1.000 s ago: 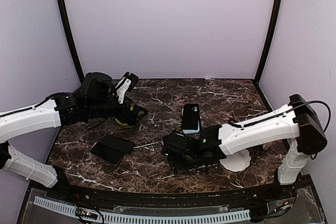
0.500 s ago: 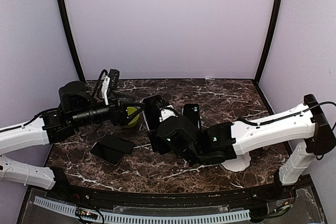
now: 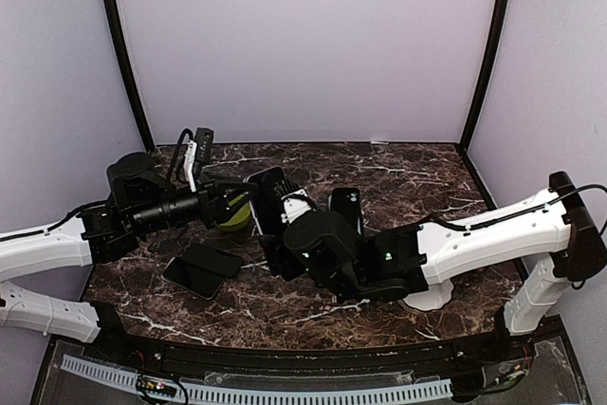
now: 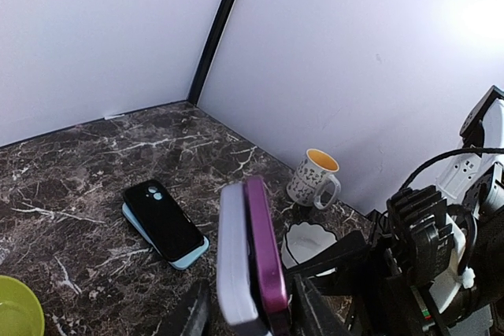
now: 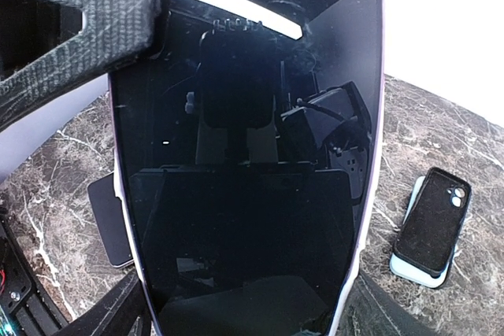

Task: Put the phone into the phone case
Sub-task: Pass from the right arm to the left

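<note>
**Dark marble tabletop, phone held up between both arms**

Veined brown-black marble covers the tabletop [image 3: 417, 177], with plain lilac walls behind. At about 8 o'clock lies a flat dark slab [image 3: 201, 270], matte with rounded corners. At 9 o'clock is a yellow-green bowl [image 3: 230, 220].

The left gripper [image 4: 250, 304] straddles the raised phone across its thickness, at the top end. One coarse-textured finger [image 5: 79, 29] lies against the upper corner. Whether it is truly clamped I cannot tell.

The phone [image 5: 244, 155] hangs in the air just left of the tabletop's centre. It is a rigid slab with a mirror-glossy black screen and a pale rim. Edge-on it shows two layers pressed together: a grey one and a magenta one, which I take for the phone case [image 4: 264, 265]. How fully it is seated is unclear.

The right gripper [image 5: 248, 312] holds the phone by its long edges near the lower end, jaws spread wide.

Judged as handling, the glass is slick and easily scratched, so the edges are the place to grip. The case lip probably needs pressing over at the corners.

At 2 o'clock a black handset [image 3: 345, 208] lies flat on a light-blue piece.
</note>
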Robot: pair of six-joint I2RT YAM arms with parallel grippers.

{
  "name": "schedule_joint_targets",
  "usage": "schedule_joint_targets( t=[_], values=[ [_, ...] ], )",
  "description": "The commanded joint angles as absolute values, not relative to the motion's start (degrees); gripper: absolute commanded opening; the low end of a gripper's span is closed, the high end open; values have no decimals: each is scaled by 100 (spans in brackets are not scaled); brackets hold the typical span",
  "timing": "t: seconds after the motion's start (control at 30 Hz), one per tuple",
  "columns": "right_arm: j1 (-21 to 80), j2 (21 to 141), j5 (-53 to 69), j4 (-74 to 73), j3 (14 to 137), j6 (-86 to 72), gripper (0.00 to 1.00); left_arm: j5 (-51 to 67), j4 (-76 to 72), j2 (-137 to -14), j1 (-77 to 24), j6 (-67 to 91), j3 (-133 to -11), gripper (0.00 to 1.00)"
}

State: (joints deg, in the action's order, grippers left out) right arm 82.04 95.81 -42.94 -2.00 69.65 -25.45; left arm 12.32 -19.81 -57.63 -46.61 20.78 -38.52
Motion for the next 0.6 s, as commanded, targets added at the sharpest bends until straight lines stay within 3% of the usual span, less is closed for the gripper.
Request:
schedule_joint_targets(
  t=[0.0, 0.13, 0.23, 0.43, 0.5, 0.57],
  values=[
    [8262, 9466, -4536, 342, 7229, -2401, 26, 1444, -2223, -5867, -4636, 2164, -3812, 32],
    [8262, 9428, -4611, 368, 7242, -2336, 26, 1675, -2255, -5964, -4641, 2241, -3846, 20],
    [8260, 9405, -4632, 375, 7236, -2293, 25, 1733, -2244, -5983, -4641, 2249, -3857, 1],
    [8262, 9341, -4670, 385, 7186, -2242, 29, 1906, -2292, -6001, -4641, 2217, -3850, 0],
    [8254, 9316, -4627, 411, 7129, -2202, 43, 1954, -2286, -6029, -4641, 2178, -3857, 0],
    [8238, 9284, -4545, 367, 7063, -2189, 68, 2000, -2278, -6058, -4641, 2110, -3858, 0]
  ],
)
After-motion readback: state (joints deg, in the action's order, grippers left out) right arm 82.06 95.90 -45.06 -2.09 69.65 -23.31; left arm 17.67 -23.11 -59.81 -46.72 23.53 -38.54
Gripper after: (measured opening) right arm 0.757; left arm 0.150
